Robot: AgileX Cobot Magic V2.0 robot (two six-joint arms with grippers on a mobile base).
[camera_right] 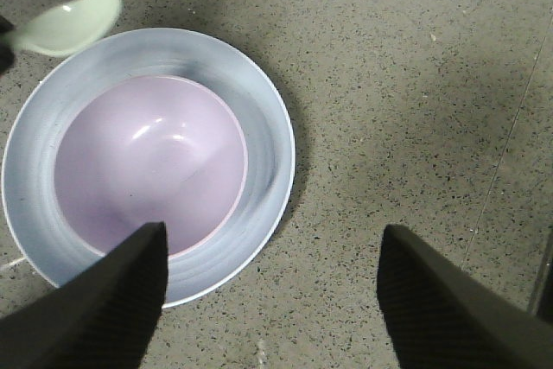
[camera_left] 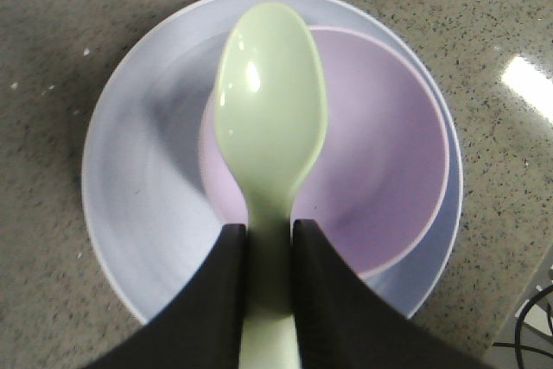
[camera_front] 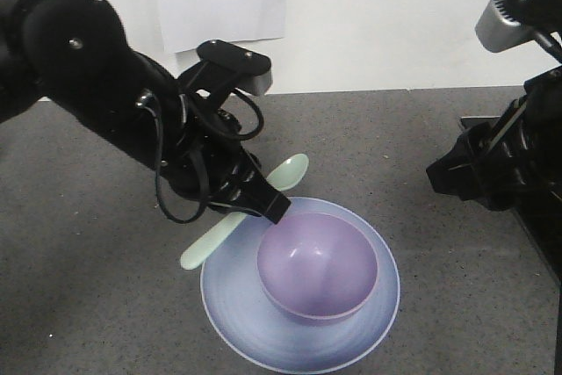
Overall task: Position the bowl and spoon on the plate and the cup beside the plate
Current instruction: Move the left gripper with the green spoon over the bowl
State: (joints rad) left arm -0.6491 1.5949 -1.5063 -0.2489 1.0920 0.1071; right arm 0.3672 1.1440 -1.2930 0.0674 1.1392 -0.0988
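While the left claw [camera_front: 263, 204] is clenched on the spoon's [camera_front: 288, 171] handle in the front view, it holds the spoon in the air at the plate's [camera_front: 237, 313] rear-left rim, and the handle end pokes out past that rim. The bowl [camera_front: 318, 265] sits on the plate, right of its middle. The cup is not in view. The right claw [camera_front: 461, 173] hangs well right of the plate.

Seen from the left wrist, the scoop overlaps the bowl's wall and the plate's bare crescent. My advice: shift toward that crescent, lower level, and release only once the spoon rests flat. Otherwise it may clip the bowl or tip over the plate's rim.

From the right wrist, the right claw is spread wide and holds nothing, above the plate's edge and the speckled surface [camera_right: 406, 110].
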